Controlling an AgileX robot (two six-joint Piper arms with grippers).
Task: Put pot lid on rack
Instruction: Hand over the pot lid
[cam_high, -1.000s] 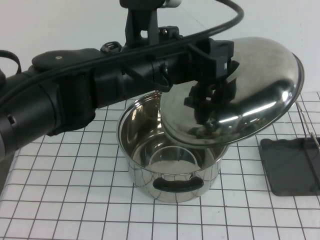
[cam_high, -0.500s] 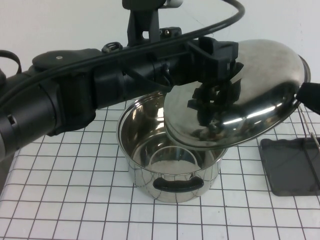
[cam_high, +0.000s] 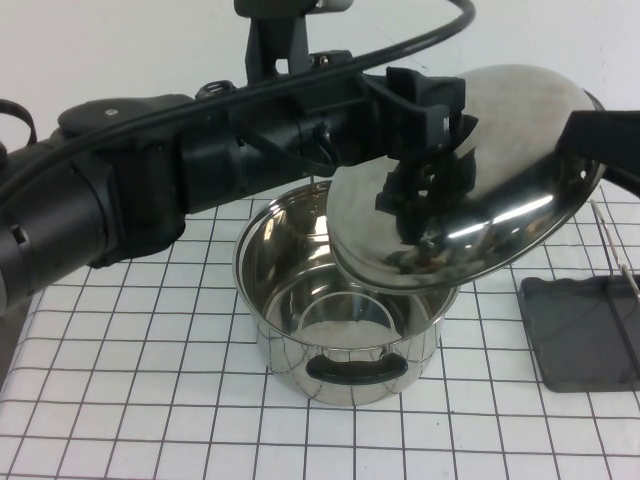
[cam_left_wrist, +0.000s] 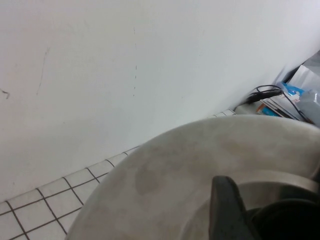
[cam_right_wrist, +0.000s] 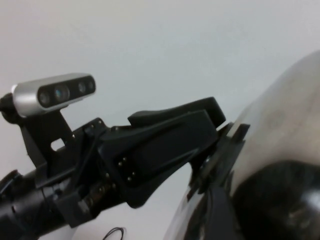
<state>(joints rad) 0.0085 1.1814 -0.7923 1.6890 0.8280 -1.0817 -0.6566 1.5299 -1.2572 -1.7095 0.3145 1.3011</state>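
Pot lid (cam_high: 500, 190) held aloft and tilted above the open pot (cam_high: 340, 310), dome facing the camera, high enough to clear the rim on the way toward the rack. Left tool (cam_high: 425, 170) clenched at the lid's centre, presumably on the knob, which stays hidden behind the fingers; gripping there probably leaves the rim free for slotting between the uprights. Seen from the left wrist, the dull dome (cam_left_wrist: 200, 170) and a dark finger (cam_left_wrist: 225, 205).

Right tool (cam_high: 605, 135) close to the lid's far edge, at the upper right of the high view; whether released or clenched, cannot tell. Perhaps positioned for a handover or to steady the lid.

Rack (cam_high: 585, 330) waiting on the gridded surface (cam_high: 150, 400), to the pot's right, thin wires (cam_high: 612, 245) upright at its far side, nothing in it yet.
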